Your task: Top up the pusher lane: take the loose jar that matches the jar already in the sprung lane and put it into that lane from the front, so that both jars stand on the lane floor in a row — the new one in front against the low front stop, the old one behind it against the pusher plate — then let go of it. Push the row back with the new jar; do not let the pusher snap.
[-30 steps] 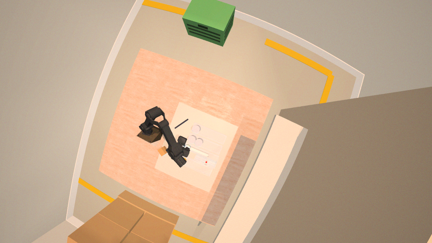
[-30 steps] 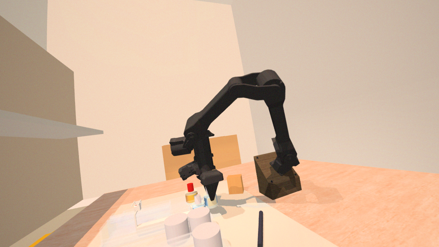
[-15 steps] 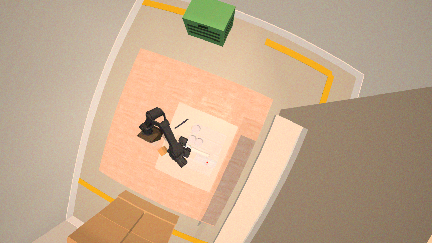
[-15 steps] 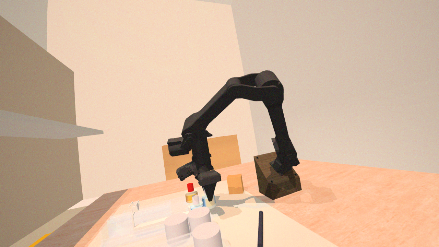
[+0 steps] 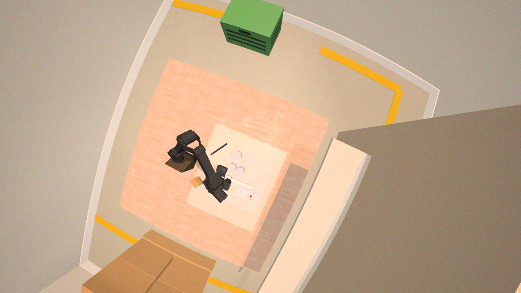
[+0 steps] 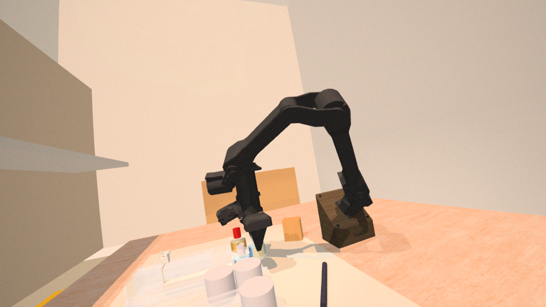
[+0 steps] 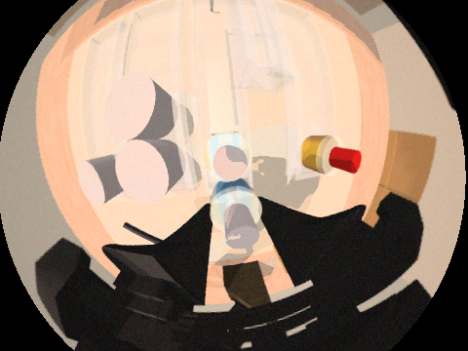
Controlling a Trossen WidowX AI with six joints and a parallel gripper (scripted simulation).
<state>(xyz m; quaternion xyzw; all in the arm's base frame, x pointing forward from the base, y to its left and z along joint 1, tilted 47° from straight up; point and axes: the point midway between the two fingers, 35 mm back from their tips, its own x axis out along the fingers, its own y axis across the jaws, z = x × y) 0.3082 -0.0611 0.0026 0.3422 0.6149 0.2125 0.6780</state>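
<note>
Wrist view: lane ahead of the end effector (image 7: 237,248) is blocked mid-frame by the second jar (image 7: 226,162), just beyond the held jar (image 7: 236,217). Left of centre, three pale cylinders (image 7: 139,166) crowd that side. Right of centre, a red-capped bottle (image 7: 331,156) stands near, with bare worktop (image 7: 280,111) between it and the jars. Upper frame beyond the second jar holds the pusher and the clear-walled lanes.

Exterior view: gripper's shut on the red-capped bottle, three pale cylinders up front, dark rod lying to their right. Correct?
Not quite. The gripper is shut on the clear blue-banded jar, not the red-capped bottle, which stands free beside it. The exterior view shows this, and the wrist view confirms it. The three pale cylinders up front and the dark rod to their right are as you said.
</note>
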